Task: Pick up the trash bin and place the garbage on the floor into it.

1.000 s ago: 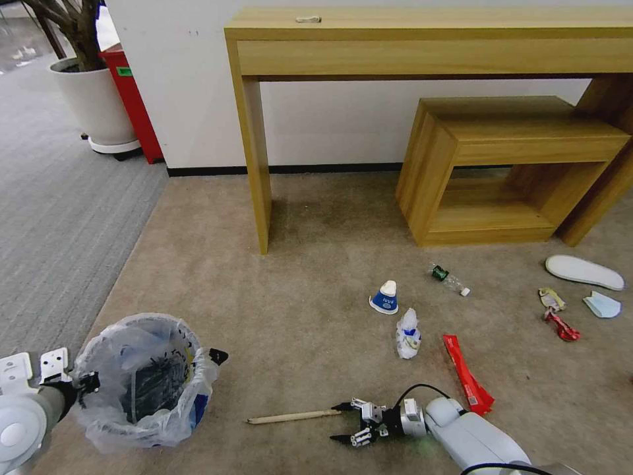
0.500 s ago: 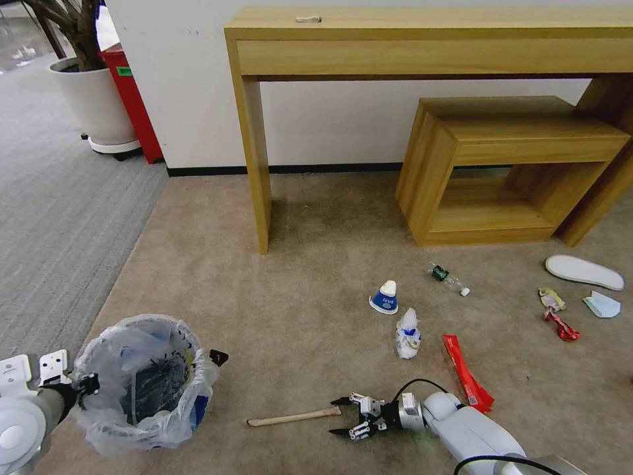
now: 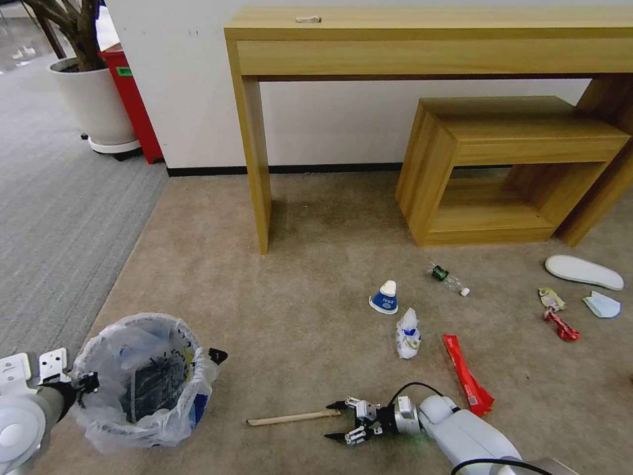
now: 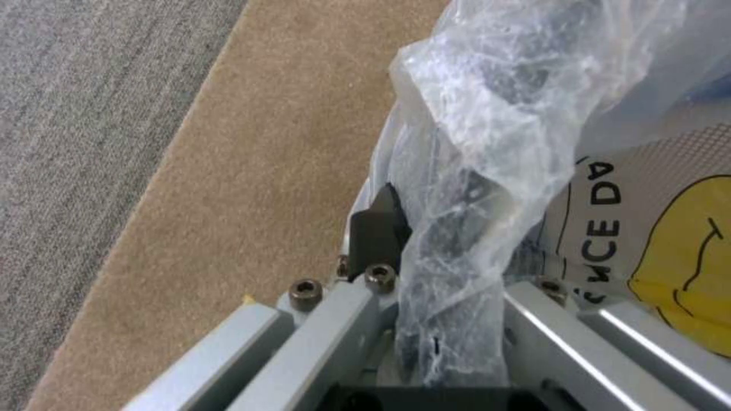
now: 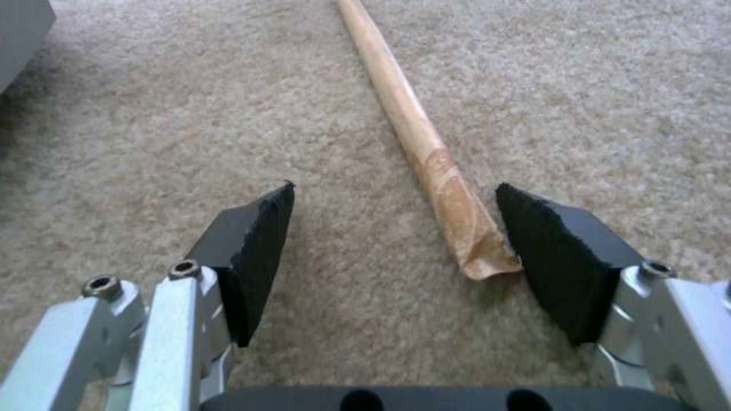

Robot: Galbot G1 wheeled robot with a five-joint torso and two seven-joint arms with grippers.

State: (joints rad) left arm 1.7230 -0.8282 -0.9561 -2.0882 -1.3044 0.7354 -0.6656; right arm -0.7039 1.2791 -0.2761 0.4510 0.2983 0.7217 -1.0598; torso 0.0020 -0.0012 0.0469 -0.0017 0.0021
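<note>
Two arms are at work low over the beige carpet [image 3: 310, 264], one at each lower corner of the head view. Far left, the left gripper [image 3: 82, 382] is clamped on the rim of the trash bin [image 3: 148, 382], pinching the crinkled clear plastic bag [image 4: 487, 148] that spills over its edge; the left wrist view shows a dark finger [image 4: 377, 228] pressed against the bunched plastic, and printed lettering and a yellow patch on the bin's side. The bin stands near the seam where the tan carpet meets the grey ribbed carpet [image 3: 59, 211]. Just right of it lies a paper-wrapped stick [image 3: 293, 417], its near end reaching the right gripper [image 3: 337, 420]. That gripper's jaws stand wide apart close above the floor, and the right wrist view shows the stick's flattened wrapper end [image 5: 472, 240] lying between the black pads [image 5: 255, 251], up against the right-hand one. Farther right the rest of the garbage is scattered: a blue-white paper cup [image 3: 385, 297] lying on the floor, a crumpled white wrapper [image 3: 408, 333] just beside it, a small bottle [image 3: 450, 279], a red wrapper strip [image 3: 467, 374], candy wrappers [image 3: 557, 315], a light-blue face mask [image 3: 601, 305] and a white slipper [image 3: 584, 272].
</note>
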